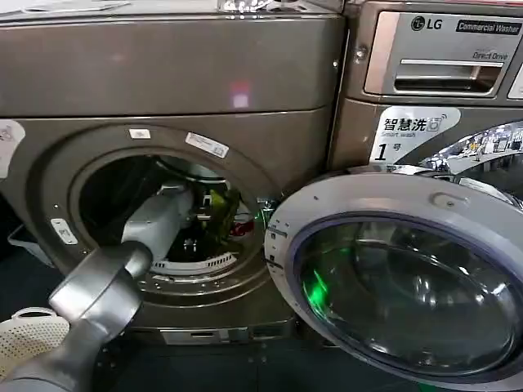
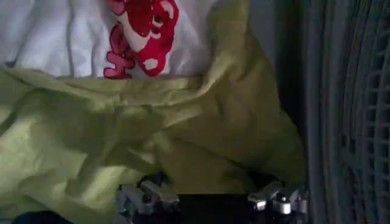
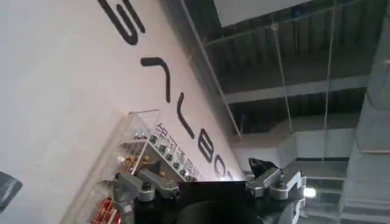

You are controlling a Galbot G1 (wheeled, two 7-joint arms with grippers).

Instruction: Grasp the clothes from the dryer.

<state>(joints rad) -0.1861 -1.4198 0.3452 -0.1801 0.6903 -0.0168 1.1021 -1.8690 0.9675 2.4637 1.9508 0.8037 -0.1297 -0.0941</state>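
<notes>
Bronze-brown metal forms the large front-loading dryer [image 1: 172, 73], whose silver-rimmed round glass door [image 1: 400, 278] hangs swung wide at about 4 o'clock from the porthole, beside the silver LG-marked machine [image 1: 433, 57] at 2 o'clock. Reaching from 7 o'clock, the grey left arm passes through the porthole so that the left pincer [image 2: 210, 198] sits inside the drum with its fingers [image 2: 146, 195] spread apart and holding nothing, poised just over the soft bundle of clothes [image 2: 152, 134], a crumpled lime-green piece lying against a white piece with a red print. Pointing away toward a white lettered wall and a dark ceiling, the right pincer [image 3: 207, 185] is likewise spread and empty.
</notes>
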